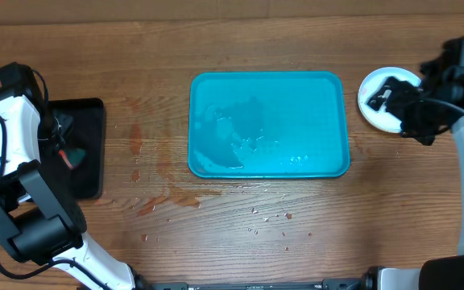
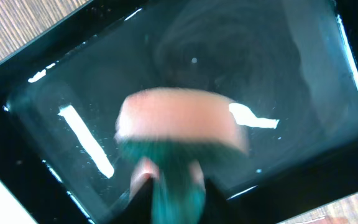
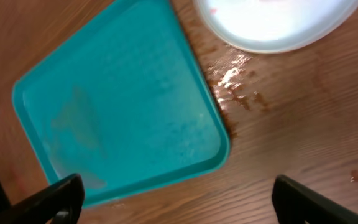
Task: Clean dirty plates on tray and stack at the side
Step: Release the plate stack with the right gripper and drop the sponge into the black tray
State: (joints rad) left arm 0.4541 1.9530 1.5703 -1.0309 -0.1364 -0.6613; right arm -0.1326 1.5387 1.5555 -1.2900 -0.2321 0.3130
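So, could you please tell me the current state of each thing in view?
turquoise tray: no plates on it, wet inside.
white plate: on the table beside the tray.
black tray: wet.
scrubber: over the black tray, blurred.
right gripper: open, empty.
left gripper: above the black tray, grip unclear.
table: reddish smears, crumbs.

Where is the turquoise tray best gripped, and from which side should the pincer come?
Probably the raised rim of the tray, at the middle of its short right side, coming from above with one finger inside and one outside. The tray lies flat, so only the rim stands up to be pinched; that side is nearest the open right pincer.
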